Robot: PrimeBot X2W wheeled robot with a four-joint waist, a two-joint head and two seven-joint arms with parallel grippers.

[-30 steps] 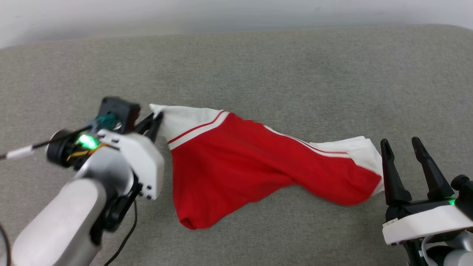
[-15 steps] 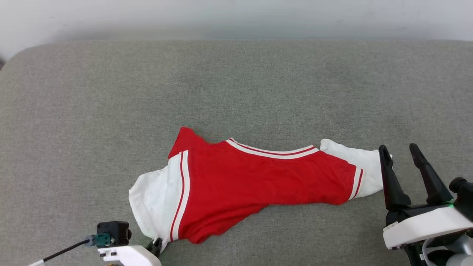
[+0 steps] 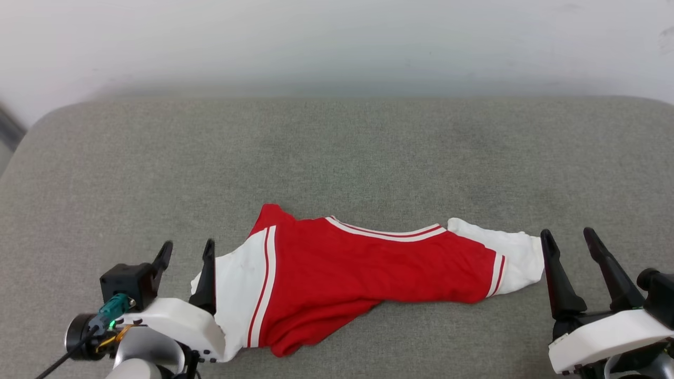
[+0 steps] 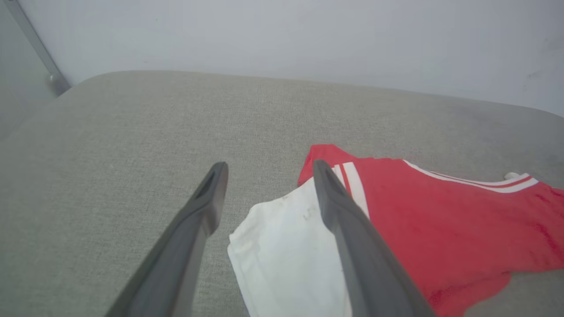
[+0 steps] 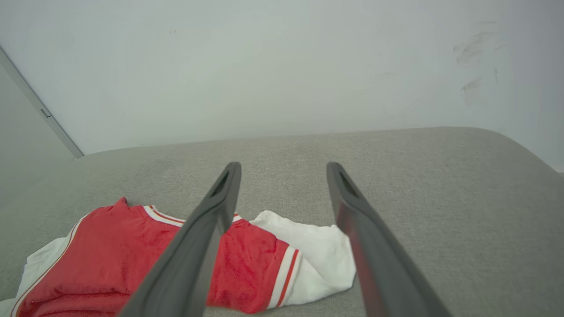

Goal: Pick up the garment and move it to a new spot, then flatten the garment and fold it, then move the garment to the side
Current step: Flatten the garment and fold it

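Released by the left gripper [image 3: 188,246], the garment [image 3: 368,279] is lying lengthwise toward the right gripper [image 3: 567,235]. Both pairs of fingers are standing wide open and empty, a sleeve just beside each.

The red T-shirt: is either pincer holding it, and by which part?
Nothing is held. The left pincer and right pincer both stand open at the white sleeves of the T-shirt.

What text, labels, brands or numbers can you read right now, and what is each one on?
None can be read.
The garment: no legible print, brand or number.
A faint grey mark on its white sleeve, seen in the left wrist view: too faint to read.
The left gripper and right gripper: no legible label on their housings.
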